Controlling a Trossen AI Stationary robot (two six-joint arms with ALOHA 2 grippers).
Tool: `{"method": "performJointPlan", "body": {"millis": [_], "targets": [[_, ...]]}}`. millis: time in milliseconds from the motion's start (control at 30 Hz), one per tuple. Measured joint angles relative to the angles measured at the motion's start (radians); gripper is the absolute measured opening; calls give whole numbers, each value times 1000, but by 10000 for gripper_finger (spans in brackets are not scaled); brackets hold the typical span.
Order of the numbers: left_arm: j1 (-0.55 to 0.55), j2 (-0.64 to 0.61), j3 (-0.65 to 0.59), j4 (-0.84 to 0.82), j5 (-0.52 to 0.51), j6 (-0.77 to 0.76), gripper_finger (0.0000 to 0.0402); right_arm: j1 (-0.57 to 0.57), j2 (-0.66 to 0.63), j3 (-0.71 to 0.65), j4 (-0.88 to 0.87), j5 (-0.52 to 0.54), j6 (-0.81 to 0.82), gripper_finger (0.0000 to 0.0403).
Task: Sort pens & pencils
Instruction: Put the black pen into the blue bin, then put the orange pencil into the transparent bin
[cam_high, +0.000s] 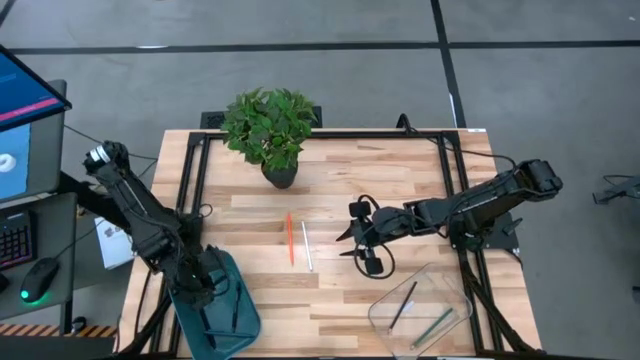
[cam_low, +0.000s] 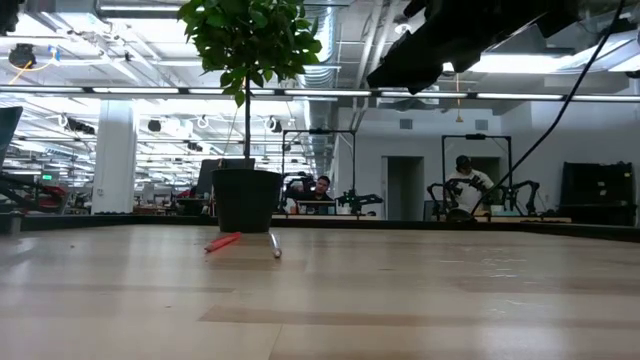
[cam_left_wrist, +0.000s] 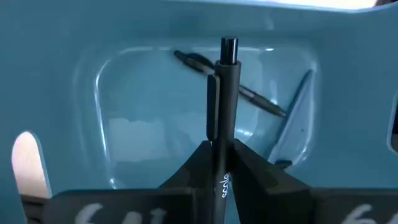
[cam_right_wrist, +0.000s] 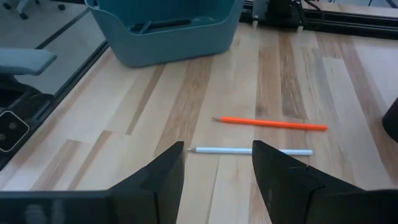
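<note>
Table (cam_high: 380, 190): pale wood planks, smooth, you see a soft sheen in the low view. Bin (cam_left_wrist: 74, 74) at your 7 o'clock: teal plastic, smooth, glossy inside. Black pen (cam_left_wrist: 222, 118) in left gripper (cam_left_wrist: 219, 163): satin plastic, glossy tip. Tray (cam_high: 447, 283) at 5 o'clock: clear plastic. Orange pencil (cam_right_wrist: 272, 124), white pencil (cam_right_wrist: 249, 151): matt.

black pen (cam_left_wrist: 222, 118) — white lettering, reads "scale"
</note>
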Motion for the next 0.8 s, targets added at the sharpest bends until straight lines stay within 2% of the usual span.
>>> {"method": "performJointPlan", "body": {"millis": [233,467,533,667,800], "targets": [[1,22,0,-2,-23,-37,71,0,0,0,0,1,0,214],[1,21,0,-2,-39,-30,86,0,0,0,0,1,0,219],[0,21,1,-4,-98,16,87,0,1,0,1,-2,1,219],[13,20,30,8,-290,170,88,5,1,0,4,-5,15,219],[58,20,91,40,-383,318,88,16,1,0,5,-5,26,219]]}}
